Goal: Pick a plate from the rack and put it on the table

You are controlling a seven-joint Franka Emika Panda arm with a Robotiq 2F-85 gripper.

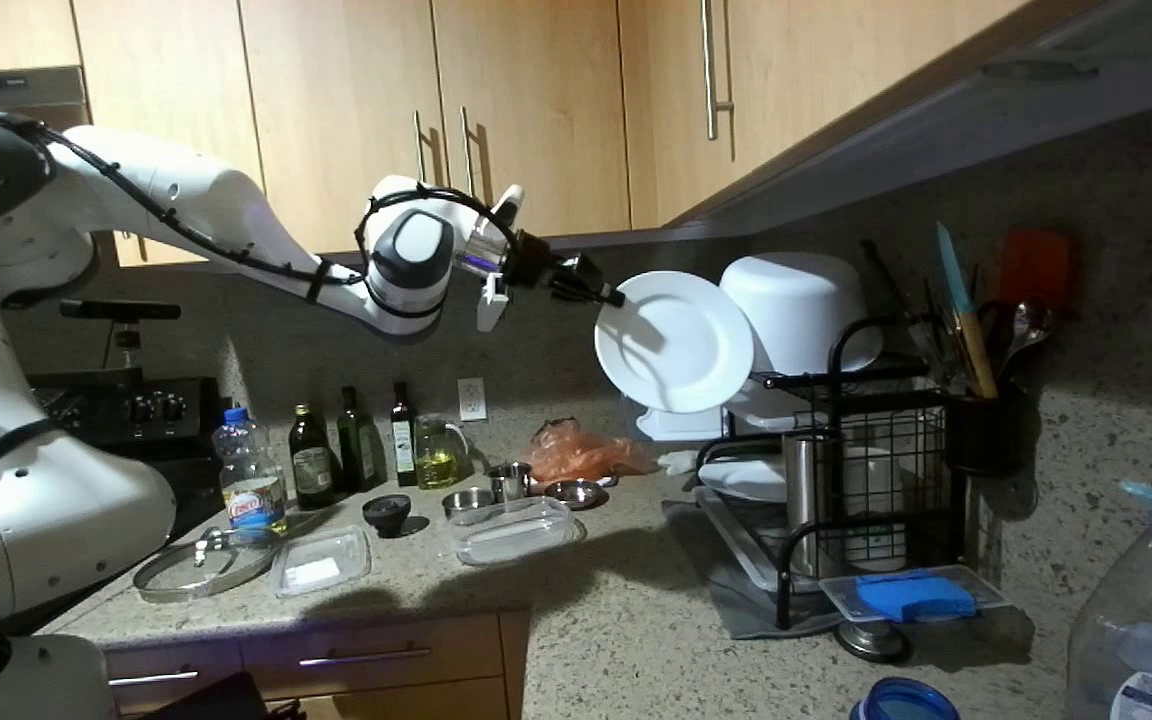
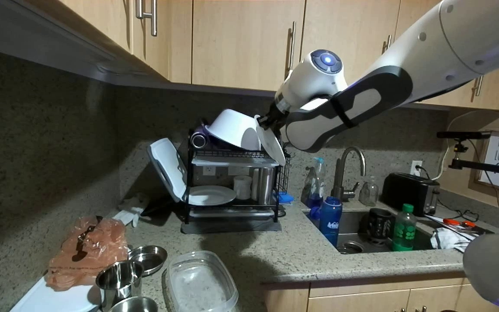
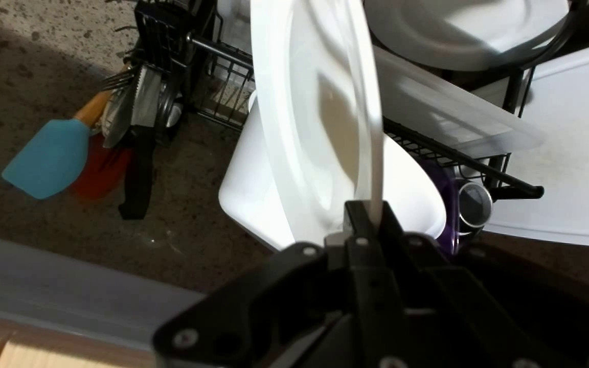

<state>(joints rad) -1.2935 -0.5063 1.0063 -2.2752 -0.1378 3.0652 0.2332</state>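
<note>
Fingers (image 3: 358, 221) — plate (image 1: 676, 342) pinched between

In both exterior views the cabinets (image 1: 536, 110) catch warm light above a dim stone wall (image 2: 37, 130). A dark shadow lies on the bright plate (image 1: 701, 340); others spread across the table (image 1: 616, 640), one falling rightward from a small black dish (image 1: 387, 514) in an exterior view. The wrist view burns out the large white bowl (image 3: 407, 191) and leaves the end effector (image 3: 374, 212) almost black.
</note>
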